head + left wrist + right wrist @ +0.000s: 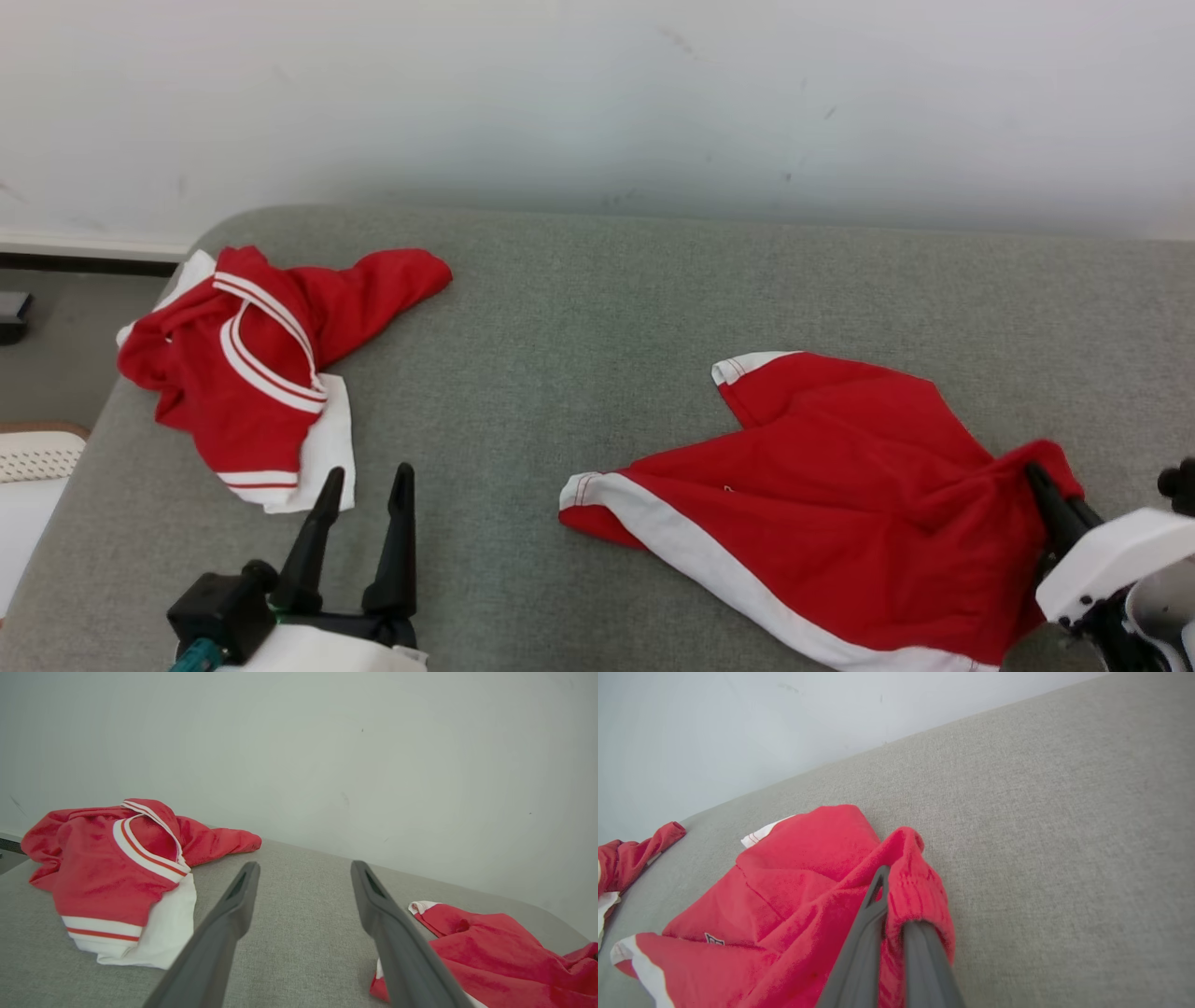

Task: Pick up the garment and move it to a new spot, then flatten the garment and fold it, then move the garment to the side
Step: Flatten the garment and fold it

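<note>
Garment (pixel 822 485), red with white trim, lies by the counter's (pixel 597 327) near right edge, my right pincer (pixel 1038 478) clamped on one bunched corner, left pincer (pixel 369 473) gaping empty; I fear that thin bite slipping on lifting.

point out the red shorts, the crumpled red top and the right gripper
red shorts (pixel 822 485): head view, middle of the red fabric
crumpled red top (pixel 243 429): head view, red body below the striped trim
right gripper (pixel 1038 478): head view, fingertips pinching the shorts' edge
</note>
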Robot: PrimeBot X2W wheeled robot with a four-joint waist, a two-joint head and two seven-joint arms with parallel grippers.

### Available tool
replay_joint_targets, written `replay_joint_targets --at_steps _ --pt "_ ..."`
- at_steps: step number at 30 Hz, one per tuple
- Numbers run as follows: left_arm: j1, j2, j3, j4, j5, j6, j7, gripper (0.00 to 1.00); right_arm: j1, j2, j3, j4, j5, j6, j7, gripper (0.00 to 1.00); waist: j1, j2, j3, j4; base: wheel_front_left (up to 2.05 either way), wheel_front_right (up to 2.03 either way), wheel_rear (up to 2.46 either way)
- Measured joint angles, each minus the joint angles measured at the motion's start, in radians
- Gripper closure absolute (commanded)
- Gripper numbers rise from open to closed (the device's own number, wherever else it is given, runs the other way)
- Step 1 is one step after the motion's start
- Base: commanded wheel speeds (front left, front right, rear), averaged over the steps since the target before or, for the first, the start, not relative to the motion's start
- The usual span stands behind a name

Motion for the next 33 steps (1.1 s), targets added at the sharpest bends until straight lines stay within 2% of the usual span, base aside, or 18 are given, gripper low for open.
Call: replay_joint_targets --at_steps 6,12,15,16,18,25,33 --pt "-0.042 -0.006 -0.026 -0.004 -0.001 -0.003 0.0 0.0 -0.168 -0.063 0.018 0.034 0.009 0.0 0.076 1.0 0.0001 0.0 0.055 0.023 0.0 0.0 0.0" --pt "-0.074 -0.009 -0.043 -0.002 -0.013 -0.006 0.0 0.0 -0.306 -0.132 0.03 0.164 -0.007 0.0 0.112 1.0 0.0001 0.0 0.113 0.064 0.0 0.0 0.0" --pt "-0.079 -0.009 -0.048 0.004 -0.017 -0.006 0.0 0.0 -0.346 -0.145 0.044 0.235 -0.013 0.0 0.106 1.0 0.0001 0.0 0.127 0.079 0.0 0.0 0.0" --pt "-0.08 -0.009 -0.054 0.007 -0.019 -0.006 0.0 0.0 -0.349 -0.144 0.054 0.252 -0.015 0.0 0.103 0.75 0.0001 0.0 0.125 0.08 0.0 0.0 0.0" --pt "-0.083 -0.01 -0.06 0.009 -0.021 -0.008 0.0 0.0 -0.35 -0.137 0.073 0.272 -0.014 0.0 0.085 0.0 0.0001 0.0 0.115 0.078 0.0 0.0 0.0" --pt "-0.066 -0.01 -0.028 0.012 -0.016 -0.009 0.0 0.0 -0.309 -0.14 0.142 0.237 0.008 0.0 0.01 0.0 0.0001 0.0 0.051 0.024 0.0 0.0 0.0" --pt "-0.026 -0.01 0.058 0.003 0.01 0.0 0.0 0.0 -0.169 -0.155 0.168 0.028 0.013 0.0 -0.098 0.0 -0.0001 0.0 -0.031 -0.075 0.0 0.0 0.0"
